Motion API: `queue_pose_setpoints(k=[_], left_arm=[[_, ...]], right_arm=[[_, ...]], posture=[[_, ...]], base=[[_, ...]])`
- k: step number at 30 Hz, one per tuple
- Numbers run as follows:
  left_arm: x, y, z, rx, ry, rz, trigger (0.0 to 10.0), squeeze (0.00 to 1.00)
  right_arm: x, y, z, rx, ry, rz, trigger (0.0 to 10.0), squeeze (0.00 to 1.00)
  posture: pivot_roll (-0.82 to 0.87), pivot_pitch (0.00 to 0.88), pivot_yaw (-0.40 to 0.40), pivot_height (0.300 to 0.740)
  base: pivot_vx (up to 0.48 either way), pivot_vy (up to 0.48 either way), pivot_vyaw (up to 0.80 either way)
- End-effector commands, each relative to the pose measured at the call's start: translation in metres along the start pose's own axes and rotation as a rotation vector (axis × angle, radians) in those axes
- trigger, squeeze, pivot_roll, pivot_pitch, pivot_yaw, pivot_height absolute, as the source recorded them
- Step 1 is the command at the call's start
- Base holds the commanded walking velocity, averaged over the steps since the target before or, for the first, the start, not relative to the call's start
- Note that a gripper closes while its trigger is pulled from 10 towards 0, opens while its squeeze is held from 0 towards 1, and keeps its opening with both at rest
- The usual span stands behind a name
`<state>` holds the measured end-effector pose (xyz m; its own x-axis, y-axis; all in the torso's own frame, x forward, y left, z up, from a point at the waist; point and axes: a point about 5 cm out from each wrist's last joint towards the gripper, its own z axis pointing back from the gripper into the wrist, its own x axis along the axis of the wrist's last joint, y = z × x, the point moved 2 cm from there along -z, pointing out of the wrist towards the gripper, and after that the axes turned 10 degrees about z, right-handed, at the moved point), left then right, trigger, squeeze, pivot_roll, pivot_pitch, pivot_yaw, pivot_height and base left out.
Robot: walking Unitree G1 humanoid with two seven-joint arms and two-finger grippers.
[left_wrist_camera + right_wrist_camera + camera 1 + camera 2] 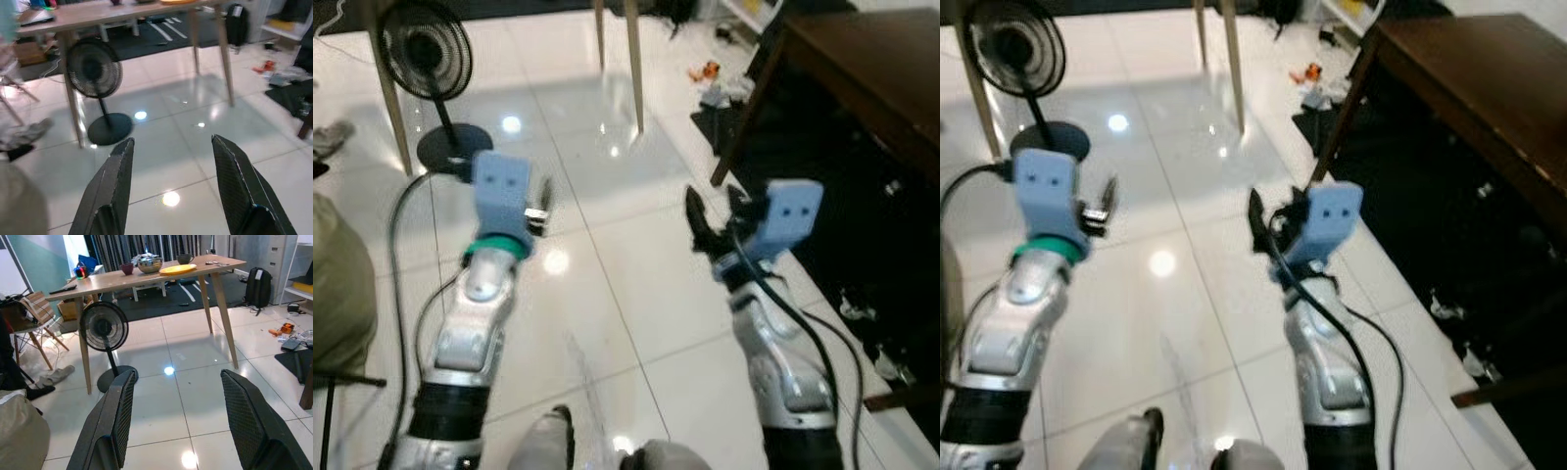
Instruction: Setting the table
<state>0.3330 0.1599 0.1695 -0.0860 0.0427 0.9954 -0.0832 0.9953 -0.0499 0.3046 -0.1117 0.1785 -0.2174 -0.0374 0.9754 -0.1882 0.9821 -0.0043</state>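
A: Tabletop (146, 276) across the room, carrying a yellow plate (178, 269), steel bowl (149, 265) and cups; well apart from the robot.

B: And the fingers?

A: Both the left gripper (171, 186) and the right gripper (188, 423) spread, empty. Risk, I'd judge: the standing fan (104, 328) and its cord lie near the path; snagging could topple it.

Open tiled floor ahead of both hands, furniture at the edges.

Both hands, the left hand (168, 186) and right hand (181, 423), hang spread over bare white floor (195, 382). Beyond them a standing fan (104, 328) blocks the way beside the light wooden table (146, 276), whose splayed legs leave a wide gap. A dark table (871, 69) stands just outside the right hand, with clutter (710, 83) near its leg.
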Motion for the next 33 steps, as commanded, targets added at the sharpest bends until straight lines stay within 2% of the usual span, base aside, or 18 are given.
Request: queue_pose_setpoints(k=[1,13,26,28,30,31,33], left_arm=[[0.0,-0.005,-0.002,-0.001,-0.003,0.001,10.0,0.0],[0.001,-0.009,-0.005,-0.006,-0.012,0.016,10.0,0.0],[0.003,-0.009,-0.006,-0.006,-0.023,0.018,10.0,0.0],[0.004,-0.009,-0.006,-0.012,-0.025,0.017,10.0,0.0],[0.002,-0.009,-0.004,-0.054,-0.019,0.004,10.0,0.0],[-0.001,-0.01,-0.001,-0.104,-0.006,-0.02,10.0,0.0],[-0.002,-0.01,-0.001,-0.118,-0.002,-0.027,10.0,0.0]], right_arm=[[-0.002,-0.009,0.002,-0.034,0.004,0.0,10.0,0.0],[0.003,-0.011,0.002,-0.034,-0.019,-0.007,10.0,0.0],[0.002,-0.006,0.001,0.003,-0.022,0.007,10.0,0.0],[0.001,-0.004,0.001,0.018,-0.019,0.026,10.0,0.0],[-0.007,-0.004,0.002,0.058,0.016,0.092,10.0,0.0],[-0.016,-0.013,0.004,0.054,0.048,0.147,10.0,0.0],[-0.018,-0.017,0.004,0.046,0.056,0.158,10.0,0.0]], posture=[[0.0,0.0,-0.016,0.74],[0.0,0.0,-0.014,0.74],[0.0,0.0,-0.012,0.74],[0.01,0.0,-0.013,0.74],[0.01,0.0,-0.017,0.74],[0.02,0.0,-0.02,0.74],[0.02,0.0,-0.02,0.74]], base=[[0.472,0.0,0.0],[0.471,0.0,0.0],[0.471,0.0,0.0],[0.472,0.0,0.0],[0.472,0.0,0.0],[0.472,0.0,0.0],[0.472,0.0,0.0]])
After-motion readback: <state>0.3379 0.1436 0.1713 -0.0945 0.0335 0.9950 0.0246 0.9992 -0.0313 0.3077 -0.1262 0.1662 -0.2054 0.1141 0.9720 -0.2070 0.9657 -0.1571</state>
